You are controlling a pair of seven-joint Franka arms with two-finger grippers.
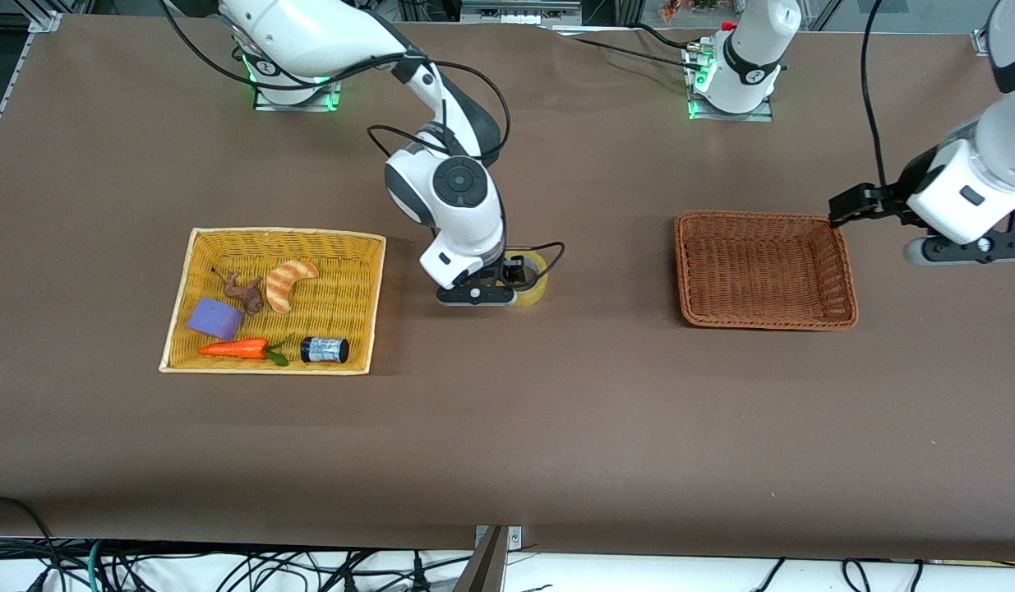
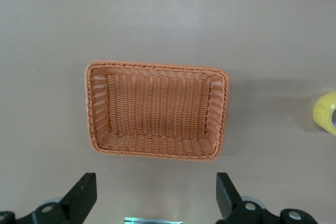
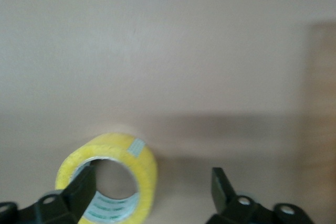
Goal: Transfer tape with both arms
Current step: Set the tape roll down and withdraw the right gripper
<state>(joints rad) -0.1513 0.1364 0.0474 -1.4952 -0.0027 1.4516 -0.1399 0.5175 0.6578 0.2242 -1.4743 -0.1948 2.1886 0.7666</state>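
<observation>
- Brown bench (image 1: 507, 427): tape (image 1: 533, 279) lies flat mid-bench, between two baskets.
- Right hand (image 1: 476, 294) open, above the tape, gripping nothing.
- Left hand (image 1: 967, 247) open, empty, waiting beside brown basket (image 1: 762, 316).
- Tape probably light, stiff; pinch wall.

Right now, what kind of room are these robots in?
Probably a robot test lab: two arms bolted to one brown table, a metal frame at its edge, loose cables underneath, and toy food in a yellow basket.

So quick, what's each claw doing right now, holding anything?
Left gripper: open, holding nothing, waiting over the table beside the brown basket.
Right gripper: open, well above the tape, not gripping it.
</observation>
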